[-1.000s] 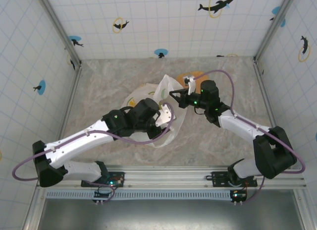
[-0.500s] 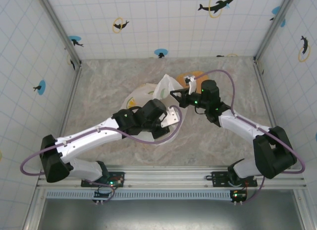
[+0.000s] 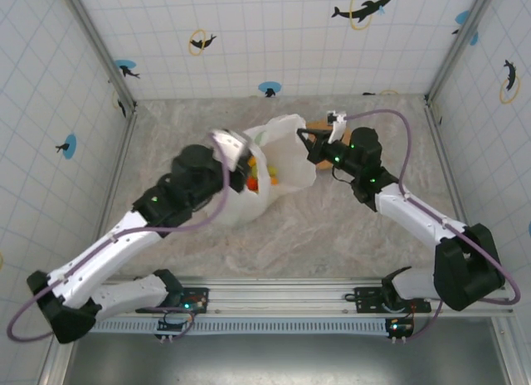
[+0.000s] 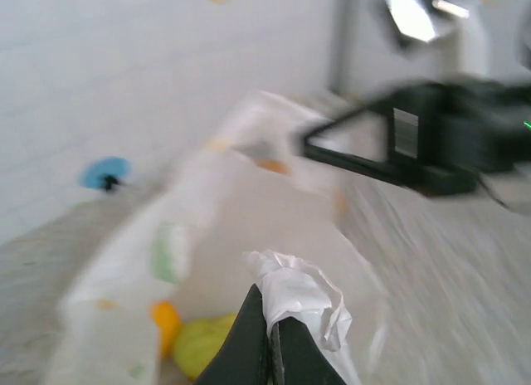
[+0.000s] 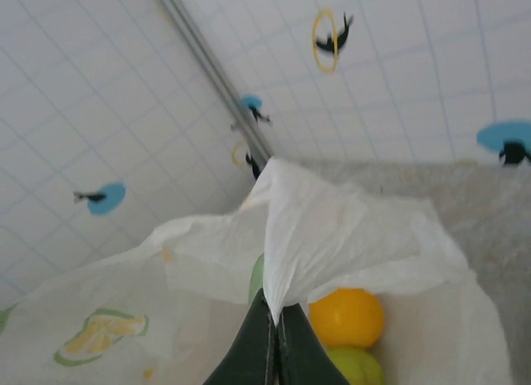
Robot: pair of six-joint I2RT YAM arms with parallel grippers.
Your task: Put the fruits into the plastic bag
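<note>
At the near edge of the table [image 3: 348,236] both arms reach away from their bases toward the middle. The left gripper [image 4: 270,328] has its jaws pressed together on a crumpled bunch of the plastic bag [image 3: 286,157], white film bulging out just above the fingertips; the right gripper [image 5: 272,327] pinches a fold of the bag's rim, jaws tight with only the thin film between them.

From above, the left gripper grips the bag's left side and the right gripper its right side; the bag's mouth gapes between them, over the middle of the table. The fruits [image 3: 257,181] lie inside the bag as a small orange and yellow-green cluster. In the right wrist view an orange fruit [image 5: 347,316] rests against a green fruit [image 5: 358,367] below the held fold; the left wrist view is blurred, yet shows an orange shape beside a green one low in the bag.

Beyond the bag an orange-tan tray [image 3: 319,124] lies partly hidden; behind it rises the tiled wall [image 3: 274,36] with dolphin stickers [image 3: 362,7].
</note>
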